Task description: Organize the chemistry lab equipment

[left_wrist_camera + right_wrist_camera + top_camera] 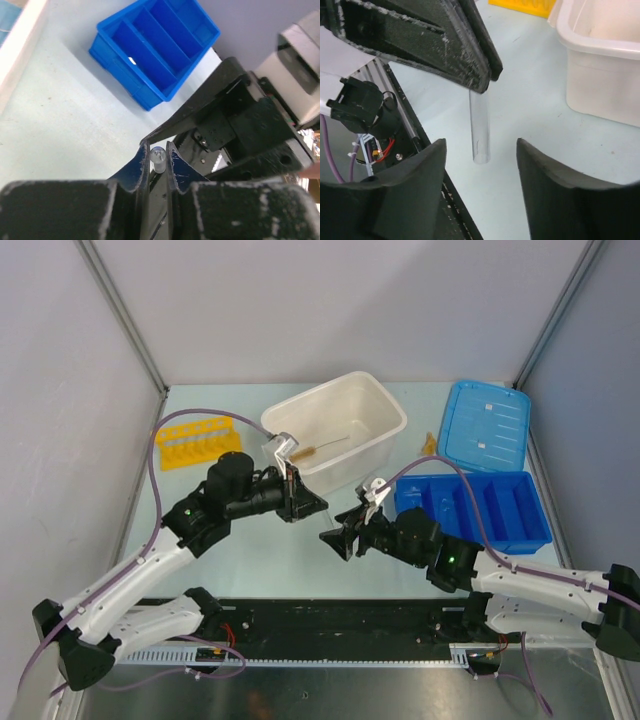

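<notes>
Left fingers (142,170) clenched your short clear tube (158,160); right fingers (555,190) stood spread either side of it, seemingly not touching, above the desk (535,100).

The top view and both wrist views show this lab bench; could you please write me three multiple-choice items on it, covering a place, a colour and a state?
1. Where does the yellow tube rack stand?
A. left of the white tub
B. at the near right corner
C. in the middle, near the front edge

2. What colour is the loose lid at the far right?
A. white
B. yellow
C. blue

3. How is the clear tube held?
A. lying flat on the surface
B. clamped by the left gripper
C. standing in the rack

Key:
1 A, the rack sits far left, beside the tub.
2 C, the lid is plainly blue.
3 B, the left fingers pinch the tube, while the right gripper stands open, its fingers apart on either side of the tube.
</notes>
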You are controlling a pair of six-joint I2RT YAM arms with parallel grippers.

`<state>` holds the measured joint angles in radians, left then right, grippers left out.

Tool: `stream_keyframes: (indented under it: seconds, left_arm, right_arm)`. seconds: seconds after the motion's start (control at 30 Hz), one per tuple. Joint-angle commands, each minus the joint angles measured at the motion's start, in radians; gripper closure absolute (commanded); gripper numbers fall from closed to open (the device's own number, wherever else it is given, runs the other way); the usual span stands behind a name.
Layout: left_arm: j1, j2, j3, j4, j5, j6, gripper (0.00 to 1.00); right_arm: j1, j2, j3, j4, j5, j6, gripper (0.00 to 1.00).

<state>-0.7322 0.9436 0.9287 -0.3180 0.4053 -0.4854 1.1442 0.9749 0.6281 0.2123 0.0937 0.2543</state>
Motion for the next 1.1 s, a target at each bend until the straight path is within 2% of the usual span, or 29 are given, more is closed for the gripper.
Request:
stream_keyframes:
  seconds: [0.0,0.1,0.13,0.27,0.37,0.53,0.7,0.9,1.07]
  left_arm:
    - [0.002,0.005,0.058,-0.025,-0.162,0.069,0.91]
    - [0.021,0.018,0.087,-0.031,-0.323,0.115,0.92]
    - [0.029,0.025,0.1,-0.032,-0.385,0.135,0.91]
    - [0.089,0.076,0.169,-0.032,-0.626,0.238,0.88]
    - [0.195,0.148,0.23,-0.023,-0.747,0.278,0.88]
    - [0.455,0.26,0.268,0.085,-0.778,0.281,0.89]
    - [0.636,0.371,0.29,0.188,-0.843,0.31,0.89]
    - [0.786,0.489,0.311,0.263,-0.828,0.311,0.88]
    - [0.837,0.613,0.378,0.276,-0.778,0.306,0.88]
  right_arm:
    - [0.005,-0.051,-0.001,-0.004,0.052,0.021,0.26]
    - [0.006,-0.114,-0.001,-0.033,0.057,0.039,0.06]
    - [0.006,-0.141,-0.001,-0.049,0.059,0.041,0.04]
    - [0.006,-0.291,-0.001,-0.152,0.125,0.031,0.01]
    - [0.006,-0.399,-0.001,-0.241,0.2,0.02,0.01]
    - [0.005,-0.547,-0.001,-0.33,0.277,0.006,0.01]
    - [0.005,-0.616,-0.001,-0.379,0.293,0.007,0.01]
    - [0.004,-0.632,-0.001,-0.411,0.311,0.012,0.01]
    - [0.005,-0.606,-0.001,-0.39,0.313,0.008,0.01]
